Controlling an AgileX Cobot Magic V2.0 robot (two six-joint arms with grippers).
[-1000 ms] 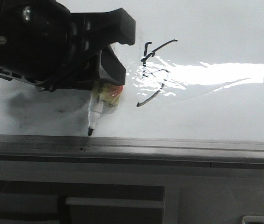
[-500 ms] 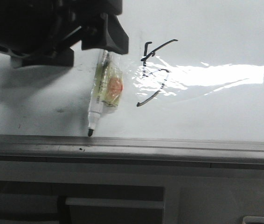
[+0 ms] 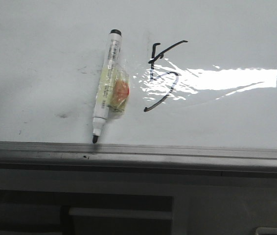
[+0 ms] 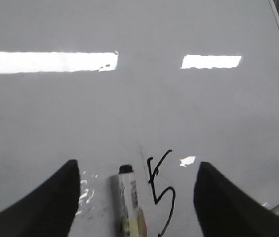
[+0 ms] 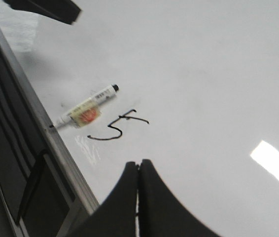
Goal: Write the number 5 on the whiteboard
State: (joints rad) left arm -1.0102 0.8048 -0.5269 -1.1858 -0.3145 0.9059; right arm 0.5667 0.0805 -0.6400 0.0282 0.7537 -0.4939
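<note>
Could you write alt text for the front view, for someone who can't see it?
A black hand-drawn number 5 sits on a glossy whiteboard, partly crossed by a bright, wrinkled glare patch. Just to its left lies an uncapped marker wrapped in yellowish tape, tip pointing toward the grey metal edge rail along the near side. No robot tool appears in this view.

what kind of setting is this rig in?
Likely a lab or test bench: a flat whiteboard as worktop, a marker lying beside a hand-drawn number 5, and ceiling light glare on it.
</note>
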